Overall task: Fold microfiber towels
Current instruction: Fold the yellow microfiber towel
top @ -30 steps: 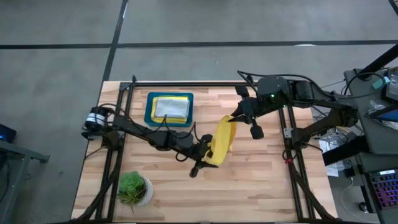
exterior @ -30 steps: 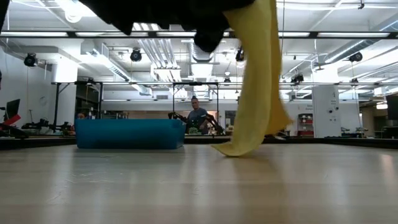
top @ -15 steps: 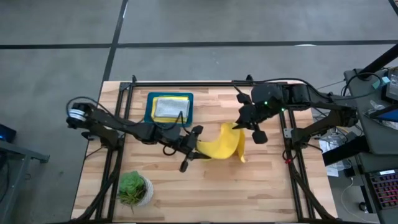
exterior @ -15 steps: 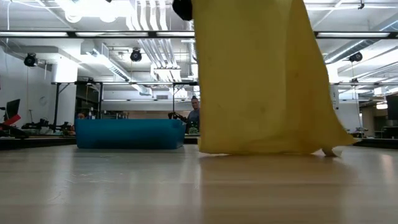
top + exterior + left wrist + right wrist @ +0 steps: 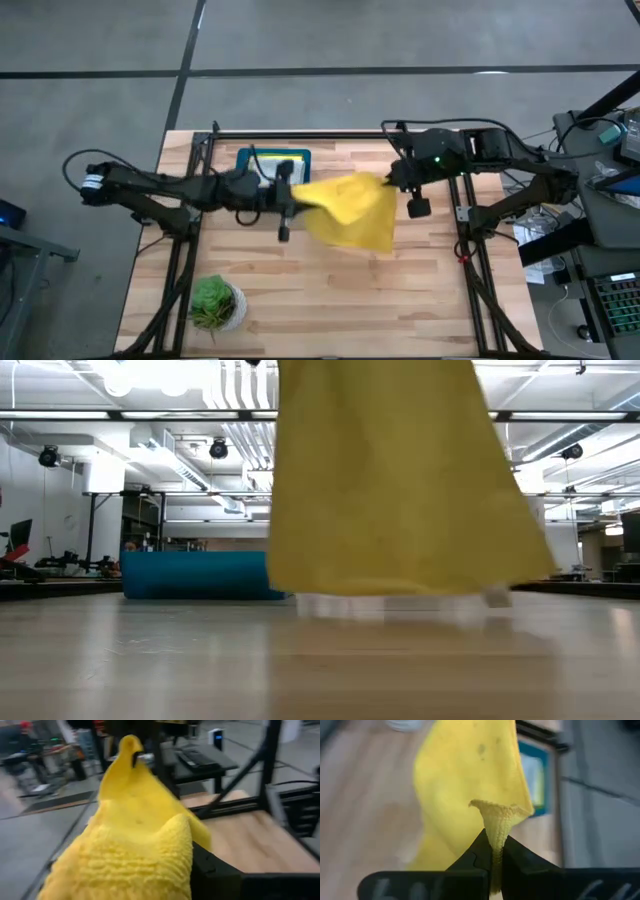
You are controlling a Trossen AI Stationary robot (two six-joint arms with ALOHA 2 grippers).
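A yellow microfiber towel [image 5: 350, 208] hangs spread between my two grippers above the middle of the table; in the low view [image 5: 395, 480] it hangs as a wide sheet, its bottom edge just above the wood. My left gripper [image 5: 292, 197] is shut on its left corner, my right gripper [image 5: 393, 180] on its right corner. More folded towels [image 5: 268, 170] lie in the teal tray [image 5: 243, 165], a pale one on top with yellow showing beneath. My left gripper holds the towel's left top corner [image 5: 165, 845]; the cloth bunches over the fingers and hides the pinch. The towel hangs lifted below it. My right gripper pinches the towel's right top corner [image 5: 496, 827] between its two fingers, a gathered fold standing up between the fingertips. The cloth hangs away from it toward the other gripper.
The teal tray stands at the table's far left, close behind my left gripper. A small green potted plant [image 5: 213, 302] stands at the near left corner. Bare wood lies under and in front of the towel. The black table frame [image 5: 300, 133] runs along the far edge.
My left gripper has gone toward the table's left and far edges and my right gripper slightly toward the far edge. The towel, hanging as a narrow bunched strip before, has been spread out wide between them and lifted; its lower edge has risen off the table.
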